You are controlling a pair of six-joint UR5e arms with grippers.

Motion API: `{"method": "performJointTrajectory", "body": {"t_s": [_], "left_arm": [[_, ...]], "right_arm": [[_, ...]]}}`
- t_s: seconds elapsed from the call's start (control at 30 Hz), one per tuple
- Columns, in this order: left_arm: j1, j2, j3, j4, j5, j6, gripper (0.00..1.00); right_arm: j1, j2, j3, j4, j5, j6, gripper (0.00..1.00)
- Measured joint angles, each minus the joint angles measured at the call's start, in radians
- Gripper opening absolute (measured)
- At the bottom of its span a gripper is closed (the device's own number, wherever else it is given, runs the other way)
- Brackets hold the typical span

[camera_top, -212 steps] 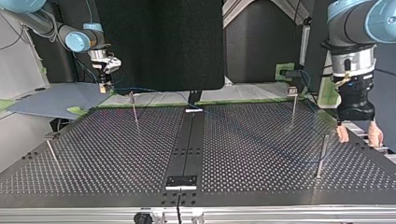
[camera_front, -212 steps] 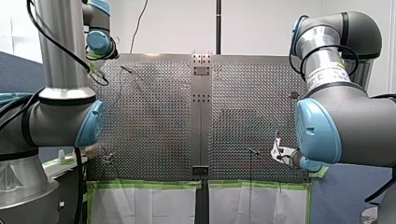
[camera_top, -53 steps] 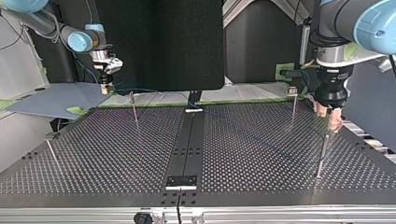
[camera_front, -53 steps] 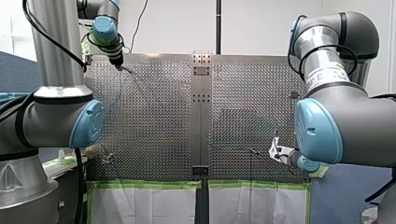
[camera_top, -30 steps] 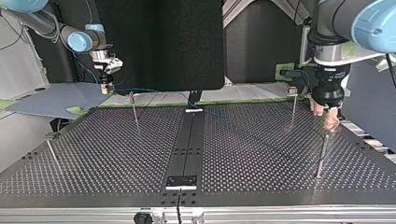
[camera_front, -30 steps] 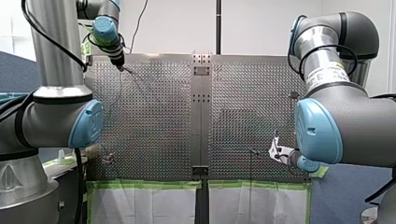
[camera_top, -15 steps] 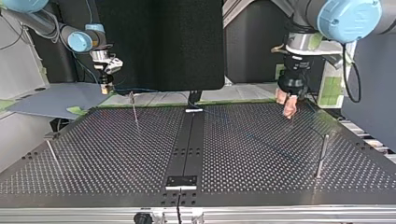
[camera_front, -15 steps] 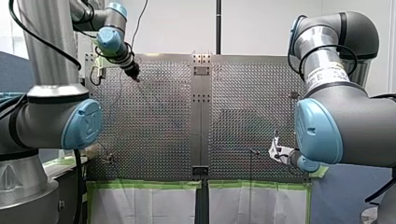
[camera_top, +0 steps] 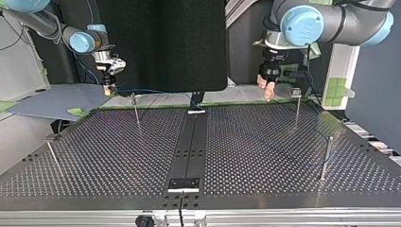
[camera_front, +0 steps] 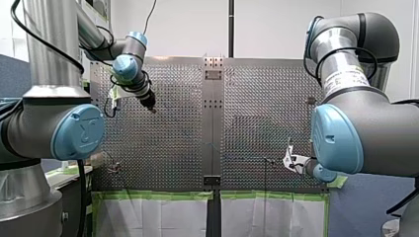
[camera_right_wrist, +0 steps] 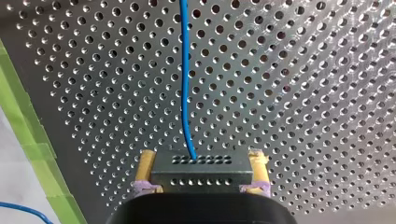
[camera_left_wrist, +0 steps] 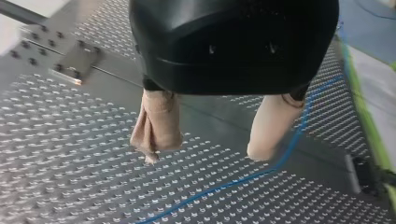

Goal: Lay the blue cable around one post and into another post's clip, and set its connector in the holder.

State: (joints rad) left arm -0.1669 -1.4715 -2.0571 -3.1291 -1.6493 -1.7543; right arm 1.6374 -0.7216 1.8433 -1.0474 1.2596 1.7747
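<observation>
I'm clamping the small dark-grey perforated connector block [camera_right_wrist: 201, 171] firmly in my right gripper [camera_right_wrist: 201, 159], its thin blue cable [camera_right_wrist: 185, 70] trailing ahead across the perforated metal table [camera_right_wrist: 303, 93], while my left gripper [camera_left_wrist: 208, 144] is hovering open and empty over that probably limp, light strand, best pinched gently mid-run.

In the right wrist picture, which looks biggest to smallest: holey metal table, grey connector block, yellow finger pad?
Perforated metal table
Grey connector block, close to the camera
Yellow finger pad; both pads look alike

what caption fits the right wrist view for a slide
My right gripper clamps the connector, blue cable running ahead over the perforated table.
</observation>
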Motion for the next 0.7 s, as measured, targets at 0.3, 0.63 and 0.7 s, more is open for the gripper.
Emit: {"method": "performJointTrajectory", "body": {"t_s": [0.3, 0.63, 0.7], "left_arm": [[-0.079, -0.078, -0.057, 0.078, -0.078, 0.017, 1.00], [-0.162, -0.162, -0.061, 0.162, -0.162, 0.022, 1.00], [-0.181, -0.180, -0.061, 0.181, -0.180, 0.029, 1.00]], "right_arm": [[-0.003, 0.000, 0.000, 0.018, -0.001, -0.027, 0.00], [-0.012, 0.000, 0.000, 0.048, 0.002, -0.062, 0.00], [-0.012, 0.000, 0.000, 0.050, 0.004, -0.068, 0.00]]}}
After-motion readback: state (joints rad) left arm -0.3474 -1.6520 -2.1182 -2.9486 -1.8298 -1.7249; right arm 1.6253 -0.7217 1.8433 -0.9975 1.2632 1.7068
